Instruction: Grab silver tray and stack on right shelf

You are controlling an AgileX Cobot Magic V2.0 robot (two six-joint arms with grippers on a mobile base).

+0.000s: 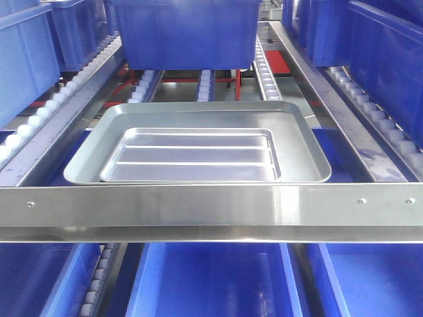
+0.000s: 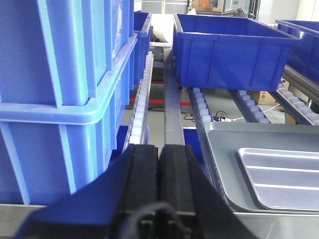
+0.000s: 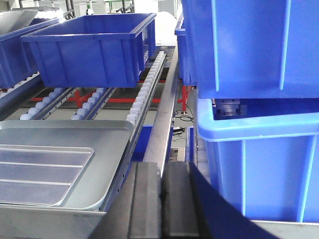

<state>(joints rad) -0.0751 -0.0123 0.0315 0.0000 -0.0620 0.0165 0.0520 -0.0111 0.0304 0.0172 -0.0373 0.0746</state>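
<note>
While both end effectors, left [image 2: 159, 172] and right [image 3: 162, 191], sit pinched closed on nothing, the silver tray [image 1: 192, 155] lies flat inside a wider tray [image 1: 301, 142] in the middle, long axis parallel to the crossbar.

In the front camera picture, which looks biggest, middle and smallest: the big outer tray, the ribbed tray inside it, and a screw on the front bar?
1. Outer flared-rim tray, biggest.
2. Ribbed silver tray, lying inside it, so clearly smaller.
3. Screw on the front crossbar, tiny, even though it is nearest the camera.
</note>
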